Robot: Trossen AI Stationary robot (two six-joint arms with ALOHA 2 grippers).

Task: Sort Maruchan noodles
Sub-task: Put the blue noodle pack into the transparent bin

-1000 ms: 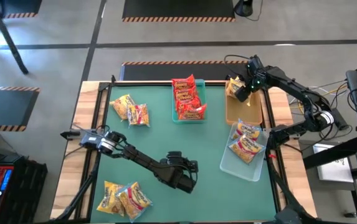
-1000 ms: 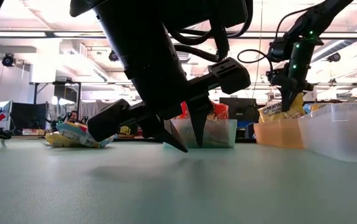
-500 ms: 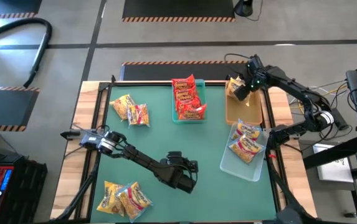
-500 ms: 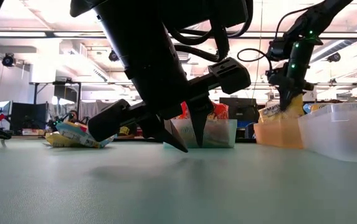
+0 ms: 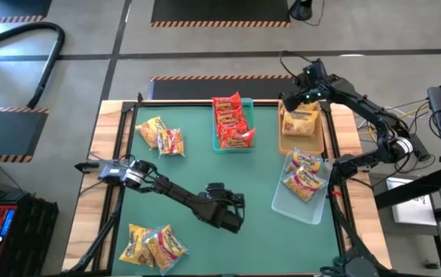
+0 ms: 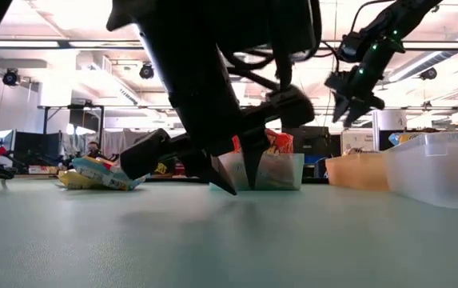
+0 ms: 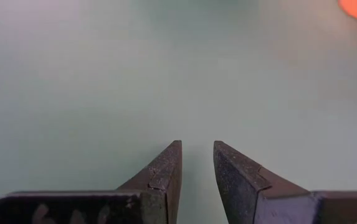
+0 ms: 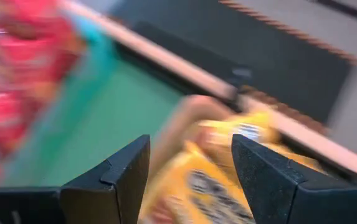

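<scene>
My right gripper [image 5: 289, 101] hangs open above the far end of the tan tray [image 5: 310, 143], and a yellow-orange Maruchan packet [image 5: 301, 121] lies flat in that tray, below the fingers and apart from them [image 8: 228, 180]. Red packets [image 5: 232, 121] fill the teal tray [image 5: 232, 148]. Yellow-white packets [image 5: 305, 178] lie in the clear tray [image 5: 289, 205]. Loose packets lie on the green mat at the far left [image 5: 162, 135] and the near left [image 5: 152, 246]. My left gripper [image 5: 234, 221] is low over the bare mat near the middle, its fingers [image 7: 166, 171] a little apart with nothing between them.
The three trays stand side by side along the far and right part of the mat. Bare green mat lies around my left gripper and between the two loose heaps. The wooden table edge [image 5: 105, 154] frames the mat.
My right gripper has opened and let go of the yellow-orange packet, which has dropped flat into the tan tray. The gripper has then risen and tipped. My left arm has begun to move.
</scene>
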